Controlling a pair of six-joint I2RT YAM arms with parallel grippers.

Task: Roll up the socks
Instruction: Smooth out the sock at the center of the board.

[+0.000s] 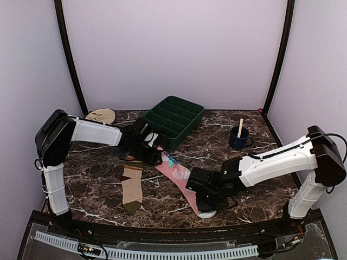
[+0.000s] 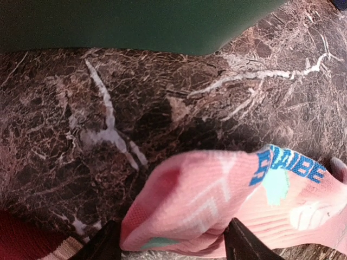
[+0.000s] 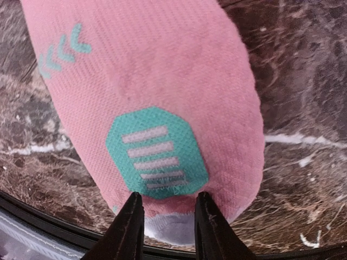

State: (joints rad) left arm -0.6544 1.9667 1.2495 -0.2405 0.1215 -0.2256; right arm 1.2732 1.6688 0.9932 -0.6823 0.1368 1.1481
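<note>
The pink sock (image 1: 179, 176) lies diagonally, its near toe between the right gripper's opening fingers, its far cuff straddled by the left gripper (image 2: 171, 239), jaws wide, hold unclear.

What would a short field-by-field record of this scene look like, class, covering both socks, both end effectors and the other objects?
surface: dark marble-patterned table
pink sock: stretched out diagonally between the arms
striped sock: lying left of the pink sock, in neither end effector
left end effector: fingers straddle the pink sock's cuff end
right end effector: fingers opening at the pink sock's toe tip
behind: green compartment tray, blue mug holding a wooden stick, round beige disc
rolling: not yet begun
</note>
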